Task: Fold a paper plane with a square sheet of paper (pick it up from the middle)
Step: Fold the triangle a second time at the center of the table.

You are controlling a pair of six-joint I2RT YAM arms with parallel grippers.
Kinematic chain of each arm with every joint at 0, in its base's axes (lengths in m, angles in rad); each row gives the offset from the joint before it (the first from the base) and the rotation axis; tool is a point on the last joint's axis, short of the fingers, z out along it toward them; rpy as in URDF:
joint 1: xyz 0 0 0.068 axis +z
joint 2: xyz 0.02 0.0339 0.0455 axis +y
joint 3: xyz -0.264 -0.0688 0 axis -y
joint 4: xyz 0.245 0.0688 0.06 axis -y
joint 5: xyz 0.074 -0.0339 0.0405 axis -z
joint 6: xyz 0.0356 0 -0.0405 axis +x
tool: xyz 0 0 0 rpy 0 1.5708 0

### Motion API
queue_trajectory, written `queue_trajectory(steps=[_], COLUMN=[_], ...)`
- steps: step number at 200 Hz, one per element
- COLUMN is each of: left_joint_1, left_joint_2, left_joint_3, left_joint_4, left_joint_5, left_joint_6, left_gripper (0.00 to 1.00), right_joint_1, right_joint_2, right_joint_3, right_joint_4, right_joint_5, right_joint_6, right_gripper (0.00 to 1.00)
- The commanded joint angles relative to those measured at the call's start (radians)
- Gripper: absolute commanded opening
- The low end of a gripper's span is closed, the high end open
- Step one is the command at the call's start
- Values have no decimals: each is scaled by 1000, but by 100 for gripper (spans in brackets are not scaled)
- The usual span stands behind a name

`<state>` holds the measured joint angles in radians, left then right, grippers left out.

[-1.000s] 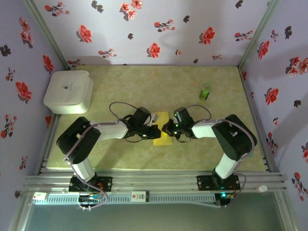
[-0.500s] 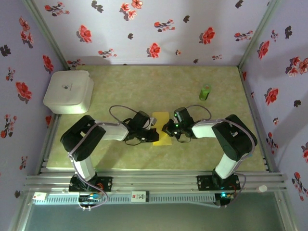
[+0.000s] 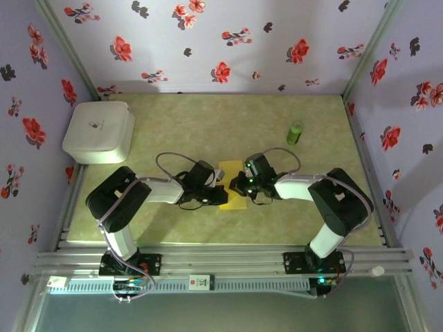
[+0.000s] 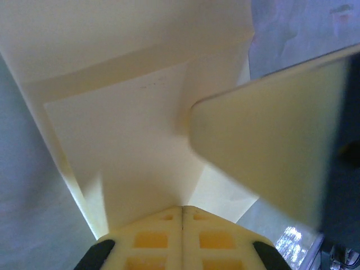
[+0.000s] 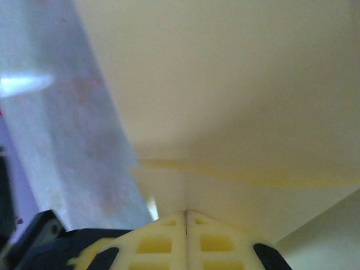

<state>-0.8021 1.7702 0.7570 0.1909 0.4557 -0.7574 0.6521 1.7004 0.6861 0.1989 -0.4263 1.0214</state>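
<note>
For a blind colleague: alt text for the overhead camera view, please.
The left gripper and right gripper meet centrally, both shut on a yellow sheet of paper. A white rounded box sits back left, a small green cylinder back right.

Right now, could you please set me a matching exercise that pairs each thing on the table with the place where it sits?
Things:
1. white box
2. green cylinder
3. square sheet of paper

Places on the table:
A. near the middle, towards the front
B. far side, towards the right
C. far left corner

Pairs: 1-C, 2-B, 3-A
</note>
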Motion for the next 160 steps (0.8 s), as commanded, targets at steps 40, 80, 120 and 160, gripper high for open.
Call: queue_trajectory(steps=[40,80,120,160], left_joint_1=[6,6,5,7], left_joint_2=[20,23,23,9], left_joint_3=[-49,-55,-60,-68], left_joint_4=[-151,-145,-131,-120], left_joint_5=[-48,-49,-46,-45], left_joint_6=[11,7,0,-4], left_gripper=[0,0,0,0], right_joint_1=[-65,-137,-199,-217], right_joint_2=[45,42,47,-27], right_joint_3=[-81,-62,-88,-108], right_joint_4=[48,47,99,186], right_joint_5=[47,34,55,13], right_joint_6=[19,7,13,22], right_gripper=[0,0,0,1])
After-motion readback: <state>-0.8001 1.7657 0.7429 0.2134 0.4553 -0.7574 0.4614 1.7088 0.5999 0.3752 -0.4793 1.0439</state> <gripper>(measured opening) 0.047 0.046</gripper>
